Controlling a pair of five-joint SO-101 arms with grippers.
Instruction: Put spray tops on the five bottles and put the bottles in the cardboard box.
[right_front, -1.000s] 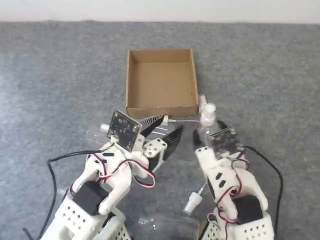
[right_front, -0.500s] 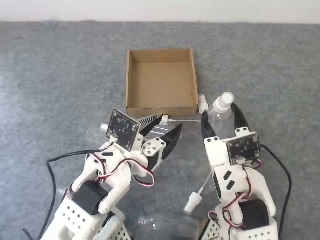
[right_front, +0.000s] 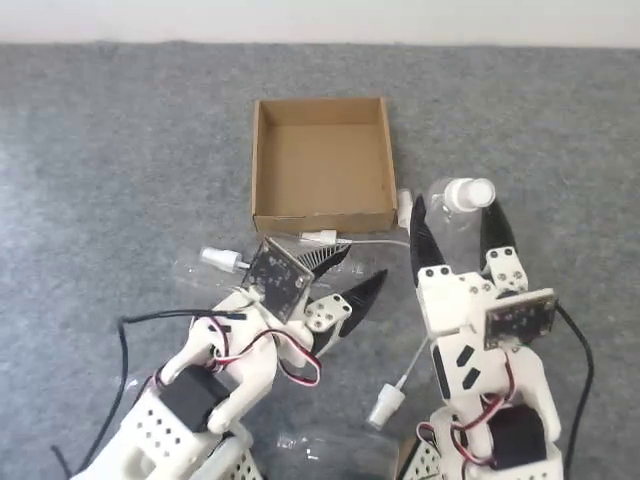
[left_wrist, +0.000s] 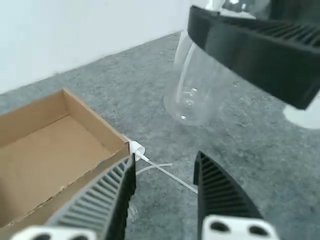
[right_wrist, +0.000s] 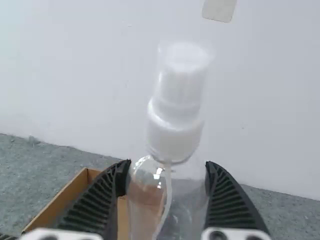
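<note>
A clear bottle (right_front: 452, 215) with a white spray top (right_front: 468, 192) is held in the air just right of the cardboard box (right_front: 262, 160). My right gripper (right_front: 457, 232) is shut on it, and its fingers press both sides of the bottle (right_wrist: 167, 195) below the spray top (right_wrist: 176, 117). My left gripper (right_front: 345, 275) is open above the carpet in front of the box, with nothing between its fingers (left_wrist: 107, 200). Ahead of it lie a loose spray top with a tube (left_wrist: 137, 150), the box (left_wrist: 45, 155) and the held bottle (left_wrist: 197, 85).
A spray top with a tube (right_front: 325, 238) lies against the box's front wall. Another spray top (right_front: 220, 258) and a clear bottle (right_front: 188, 267) lie to the left. A third spray top (right_front: 385, 405) lies between the arms, and a clear bottle (right_front: 330, 447) lies at the near edge.
My right gripper has lifted the bottle straight up, beside the box. My left arm has shifted right, uncovering a spray top on the left.
</note>
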